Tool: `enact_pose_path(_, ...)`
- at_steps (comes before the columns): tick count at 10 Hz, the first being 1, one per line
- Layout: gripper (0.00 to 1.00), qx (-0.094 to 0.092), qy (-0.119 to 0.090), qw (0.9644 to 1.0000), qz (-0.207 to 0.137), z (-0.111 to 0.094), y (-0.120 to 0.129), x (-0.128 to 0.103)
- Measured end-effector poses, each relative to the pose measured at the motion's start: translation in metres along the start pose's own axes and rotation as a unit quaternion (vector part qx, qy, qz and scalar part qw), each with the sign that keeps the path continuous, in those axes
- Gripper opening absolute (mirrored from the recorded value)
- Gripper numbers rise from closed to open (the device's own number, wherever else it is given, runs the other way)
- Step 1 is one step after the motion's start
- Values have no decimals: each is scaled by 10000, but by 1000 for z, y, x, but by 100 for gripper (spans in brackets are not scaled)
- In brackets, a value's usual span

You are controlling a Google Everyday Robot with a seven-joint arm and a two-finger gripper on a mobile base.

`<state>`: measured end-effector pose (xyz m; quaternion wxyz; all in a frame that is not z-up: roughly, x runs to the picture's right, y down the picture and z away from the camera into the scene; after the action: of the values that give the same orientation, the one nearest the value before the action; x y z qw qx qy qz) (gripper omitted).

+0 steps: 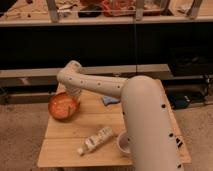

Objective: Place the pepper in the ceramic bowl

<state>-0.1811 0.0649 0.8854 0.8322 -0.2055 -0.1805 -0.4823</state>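
The ceramic bowl [63,106] is orange with a paler speckled inside and sits at the left edge of the wooden table [70,142]. My white arm reaches from the lower right across the table, and the gripper [73,94] hangs just above the bowl's far right rim, largely hidden behind the arm's wrist. The pepper does not show as a separate thing; I cannot tell whether it lies in the bowl or in the gripper.
A white bottle [96,140] with a label lies on its side near the table's front. A small white cup [123,142] stands beside my arm. A blue cloth [110,101] lies behind the arm. Dark shelving [105,40] stands behind the table.
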Motion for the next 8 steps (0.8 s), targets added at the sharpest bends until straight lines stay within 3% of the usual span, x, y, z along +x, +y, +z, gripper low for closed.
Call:
enact_pose_path(2,32,5,3,10000,-5,1,-1,1)
enact_pose_path(4,35,6,2,10000,-17,1,-3,0)
enact_pose_path(6,30,10,1,10000,-28,3,-4,0)
enact_pose_path(7,32,11,1,10000,-30,3,-5,0)
enact_pose_path(8,40,12,-1,10000,-34,4,-6,0)
